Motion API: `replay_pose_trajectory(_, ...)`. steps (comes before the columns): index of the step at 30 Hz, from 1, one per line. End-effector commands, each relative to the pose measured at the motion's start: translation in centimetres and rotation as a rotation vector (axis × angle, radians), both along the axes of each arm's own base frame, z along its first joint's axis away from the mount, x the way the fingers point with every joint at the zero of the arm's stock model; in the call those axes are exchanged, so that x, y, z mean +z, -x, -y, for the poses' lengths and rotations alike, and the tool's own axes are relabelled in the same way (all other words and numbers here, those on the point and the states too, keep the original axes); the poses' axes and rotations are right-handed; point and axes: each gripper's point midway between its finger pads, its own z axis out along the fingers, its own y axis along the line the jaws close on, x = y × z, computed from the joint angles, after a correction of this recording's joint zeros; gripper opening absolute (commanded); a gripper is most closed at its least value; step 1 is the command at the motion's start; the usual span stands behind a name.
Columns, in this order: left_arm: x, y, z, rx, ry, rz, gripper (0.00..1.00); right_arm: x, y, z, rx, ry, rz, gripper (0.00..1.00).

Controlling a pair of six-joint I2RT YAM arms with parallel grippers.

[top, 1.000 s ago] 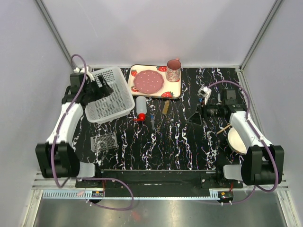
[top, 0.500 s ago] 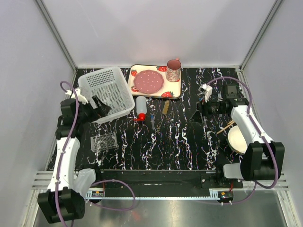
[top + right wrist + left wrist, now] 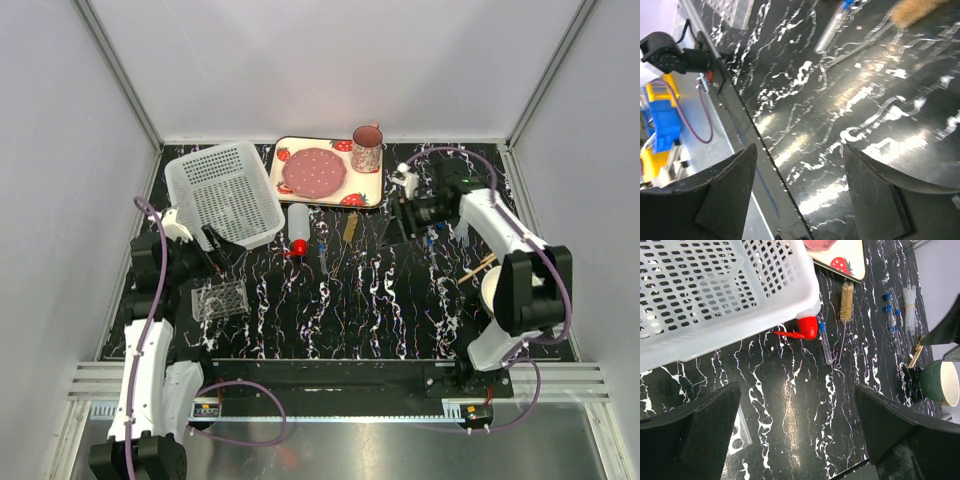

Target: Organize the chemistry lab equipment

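- Left gripper [image 3: 800,440]: open wide, empty, over the table [image 3: 380,310] near the basket [image 3: 222,192].
- Right gripper [image 3: 800,200]: fingers apart, nothing between them, above the table near the tray [image 3: 372,190].
- Red-capped bottle [image 3: 297,228]: just beside the basket's corner.
- Clear beaker [image 3: 720,287]: inside the basket.
- Tube rack [image 3: 220,298]: on the table in front of the basket.
- Brush [image 3: 846,295] and blue-capped tubes [image 3: 892,310]: lying mid-table.
- Wooden sticks [image 3: 476,267]: by the bowl [image 3: 492,290].

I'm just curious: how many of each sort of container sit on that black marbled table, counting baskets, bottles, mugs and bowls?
White perforated plastic basket: 1
Small white bottle with a red cap: 1
Pink patterned mug: 1
Round bowl with a cream inside: 1
Total: 4
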Motion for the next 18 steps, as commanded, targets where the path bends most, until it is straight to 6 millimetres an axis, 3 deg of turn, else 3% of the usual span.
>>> replay_pose_trajectory(1, 1.3, 0.8, 0.8, -0.035, 0.019, 0.065, 0.99, 0.4, -0.2, -5.2, 0.035, -0.016, -0.090, 0.76)
replay_pose_trajectory(3, 1.8, 1.1, 0.7, -0.030, 0.009, 0.095, 0.99, -0.1, -0.8, -6.8, 0.014, 0.010, -0.094, 0.76)
replay_pose_trajectory(4, 1.8, 1.1, 0.7, -0.029, 0.006, 0.101, 0.99, -0.4, -1.0, -8.8, 0.003, 0.000, -0.112, 0.76)
replay_pose_trajectory(6, 2.0, 1.2, 0.7, -0.030, 0.005, 0.116, 0.99, -1.2, -2.0, -10.3, -0.055, 0.033, -0.110, 0.76)
replay_pose_trajectory(7, 2.0, 1.2, 0.7, -0.027, 0.004, 0.120, 0.99, -1.5, -2.1, -12.3, -0.074, 0.026, -0.123, 0.77)
replay_pose_trajectory(11, 2.1, 1.2, 0.7, -0.029, 0.005, 0.130, 0.99, -2.5, -3.5, -16.7, -0.161, 0.035, -0.115, 0.77)
replay_pose_trajectory(15, 2.2, 1.2, 0.7, -0.027, 0.004, 0.130, 0.99, -3.4, -4.9, -19.7, -0.216, 0.018, -0.139, 0.77)
replay_pose_trajectory(18, 2.1, 1.1, 0.6, -0.022, 0.002, 0.129, 0.99, -5.5, -5.9, -21.1, -0.268, 0.034, -0.182, 0.75)
